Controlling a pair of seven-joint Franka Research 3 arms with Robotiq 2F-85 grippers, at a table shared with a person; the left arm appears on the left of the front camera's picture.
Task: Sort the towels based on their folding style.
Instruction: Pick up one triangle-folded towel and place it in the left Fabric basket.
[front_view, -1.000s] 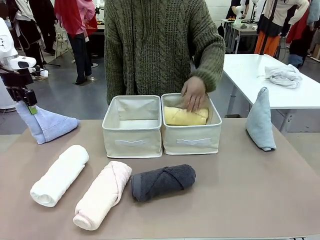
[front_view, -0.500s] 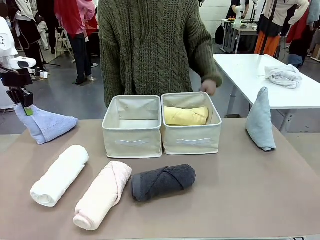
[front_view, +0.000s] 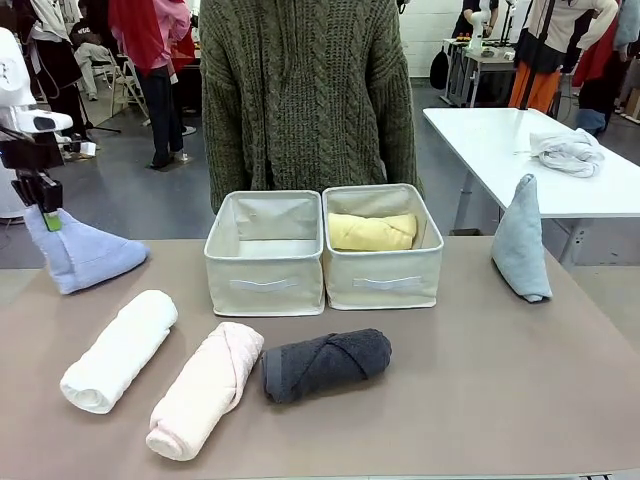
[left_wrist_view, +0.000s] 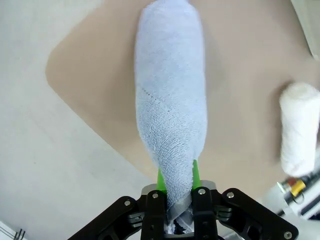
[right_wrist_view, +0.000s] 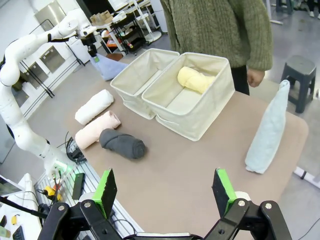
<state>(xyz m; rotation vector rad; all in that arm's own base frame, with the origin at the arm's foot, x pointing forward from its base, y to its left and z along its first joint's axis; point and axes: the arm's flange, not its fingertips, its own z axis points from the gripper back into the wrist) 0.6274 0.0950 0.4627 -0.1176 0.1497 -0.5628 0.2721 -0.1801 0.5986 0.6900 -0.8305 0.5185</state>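
My left gripper (front_view: 44, 216) is shut on the pointed tip of the periwinkle blue cone towel (front_view: 85, 257) at the table's far left. In the left wrist view the blue cone (left_wrist_view: 170, 95) stretches away from the green fingertips (left_wrist_view: 194, 172). White (front_view: 118, 350), pale pink (front_view: 205, 388) and dark grey (front_view: 325, 363) rolled towels lie in front. The yellow roll (front_view: 372, 232) lies in the right cream box (front_view: 385, 285). A pale blue cone (front_view: 520, 240) stands at the right. My right gripper (right_wrist_view: 165, 191) hangs open high above the table's right end, with nothing between its fingers.
The left cream box (front_view: 264, 285) holds nothing. A person in a green knit sweater (front_view: 300, 90) stands behind the boxes, with one hand (right_wrist_view: 255, 76) hanging beside the table. A whitish cloth bundle (front_view: 567, 150) lies on a white table behind.
The person's hand has left the yellow roll in the right box and drawn back. My left gripper has shifted slightly left with the blue cone's tip.
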